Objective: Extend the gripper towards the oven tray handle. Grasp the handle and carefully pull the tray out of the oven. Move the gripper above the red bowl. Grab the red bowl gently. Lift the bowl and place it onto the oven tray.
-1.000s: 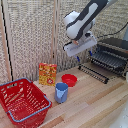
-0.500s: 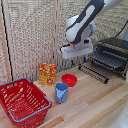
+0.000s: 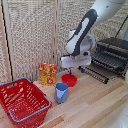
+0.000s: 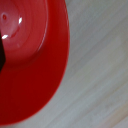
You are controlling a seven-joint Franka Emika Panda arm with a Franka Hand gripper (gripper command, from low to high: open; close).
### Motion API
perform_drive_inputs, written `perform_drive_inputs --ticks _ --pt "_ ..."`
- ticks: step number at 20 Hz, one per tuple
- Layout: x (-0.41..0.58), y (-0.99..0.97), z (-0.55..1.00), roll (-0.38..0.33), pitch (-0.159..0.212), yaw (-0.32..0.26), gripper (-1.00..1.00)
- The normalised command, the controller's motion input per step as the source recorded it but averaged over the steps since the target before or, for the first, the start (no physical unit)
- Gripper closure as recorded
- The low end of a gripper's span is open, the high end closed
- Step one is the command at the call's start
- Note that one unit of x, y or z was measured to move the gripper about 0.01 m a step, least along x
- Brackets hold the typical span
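The red bowl (image 3: 69, 79) sits on the wooden table, beside the blue cup. My gripper (image 3: 75, 69) hangs just above the bowl's back rim with its short dark fingers apart, and nothing is between them. In the wrist view the red bowl (image 4: 30, 55) fills most of the picture, very close, and a dark sliver of a finger shows at the edge. The oven (image 3: 116, 49) stands at the exterior view's right with its door down. The tray (image 3: 106, 61), a dark wire rack, sticks out of the oven's mouth.
A blue cup (image 3: 61, 92) stands just in front of the bowl. A yellow box (image 3: 47, 74) leans at the wall behind. A large red mesh basket (image 3: 22, 102) fills the exterior view's left. The open oven door (image 3: 95, 74) lies low beside the bowl.
My gripper has come down toward the red bowl, drifting slightly to the exterior view's left. The bowl, cup and tray have not moved.
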Motion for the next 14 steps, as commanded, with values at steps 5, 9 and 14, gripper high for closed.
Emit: perform_drive_inputs --ticks 5,9,14 --pt "-0.040 -0.10 -0.35 0.048 0.000 0.020 -1.00" --pt "0.000 -0.04 -0.01 0.032 0.000 0.001 1.00" --pt "0.000 0.00 0.00 0.000 0.000 0.012 1.00"
